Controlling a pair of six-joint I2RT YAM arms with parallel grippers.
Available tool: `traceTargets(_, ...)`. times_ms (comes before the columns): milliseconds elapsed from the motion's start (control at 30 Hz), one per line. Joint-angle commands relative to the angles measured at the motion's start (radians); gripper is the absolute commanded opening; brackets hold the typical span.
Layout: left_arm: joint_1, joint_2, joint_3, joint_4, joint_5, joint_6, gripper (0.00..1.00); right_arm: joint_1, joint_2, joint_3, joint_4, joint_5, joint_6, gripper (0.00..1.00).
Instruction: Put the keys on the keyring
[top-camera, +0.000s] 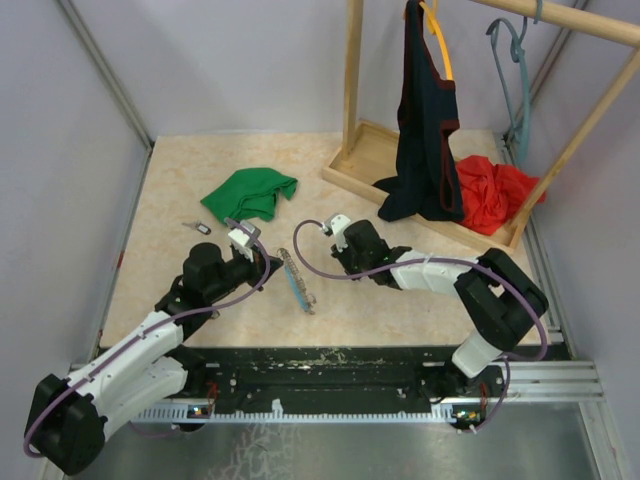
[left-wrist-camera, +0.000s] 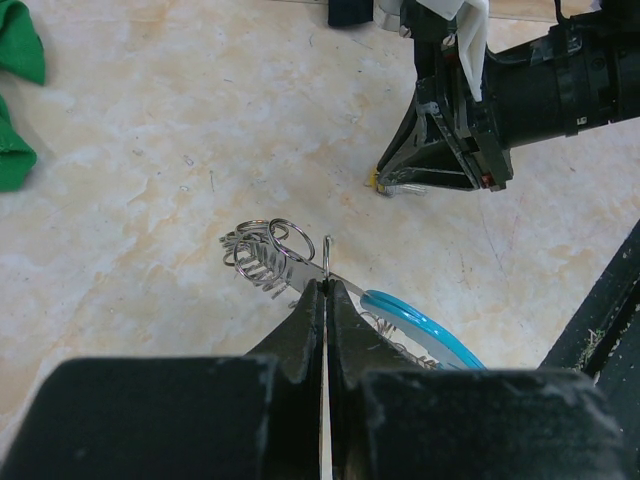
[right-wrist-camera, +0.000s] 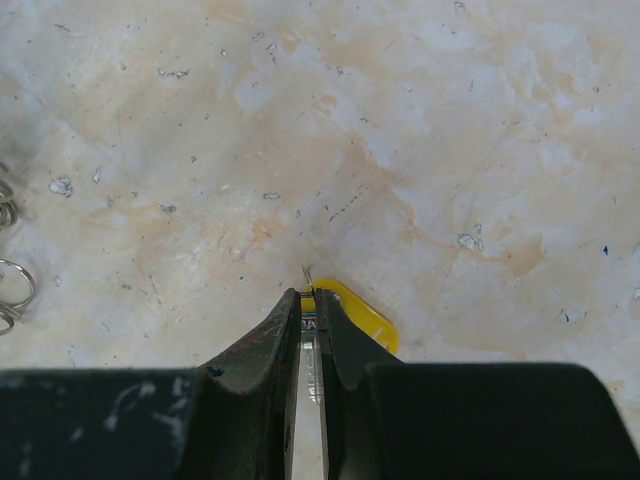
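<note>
The pick-up step is under way. The left gripper (left-wrist-camera: 322, 288) is pressing its fingers tight together on the keyring (left-wrist-camera: 265, 250), pinching the silvery chain between its cluster of small split rings and the light blue band (left-wrist-camera: 425, 325). The chain is held up off the table (top-camera: 370, 310) near the middle.

At about 2 o'clock from that cluster, near but apart, the right gripper (right-wrist-camera: 308, 298) is nipping the yellow key (right-wrist-camera: 366, 320) against the tabletop. Its fingers are almost together, with the metal shank in the slit between them and the yellow head sticking out at 4 o'clock.

What looks like a second key (top-camera: 197, 227) is lying loose at 8 o'clock from the green cloth (top-camera: 250, 192), well apart from both arms.

As I judge it, the next move is asking the right arm to lift the key without letting it swivel. It then needs to carry the key toward 8 o'clock and line the hole in its head with a ring end. That looks fiddly, and I cannot tell where the hole is.
</note>
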Motion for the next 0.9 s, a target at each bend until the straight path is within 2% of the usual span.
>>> traceTargets(0,-0.002,-0.002,0.025,0.015,0.018,-0.008,0.00,-0.006,0.013,0.018,0.044,0.016,0.012,0.11)
traceTargets(267,-0.002,-0.001,0.024,0.015,0.019,-0.008,0.00,-0.006,0.004,0.016,0.042,0.023,0.010,0.12)
traceTargets(567,-0.002,-0.006,0.022,0.014,0.022,-0.006,0.00,-0.012,0.020,0.029,0.043,-0.051,-0.034,0.21)
traceTargets(867,-0.002,-0.005,0.021,0.015,0.025,-0.007,0.00,-0.028,0.043,0.041,0.047,-0.069,-0.056,0.21)
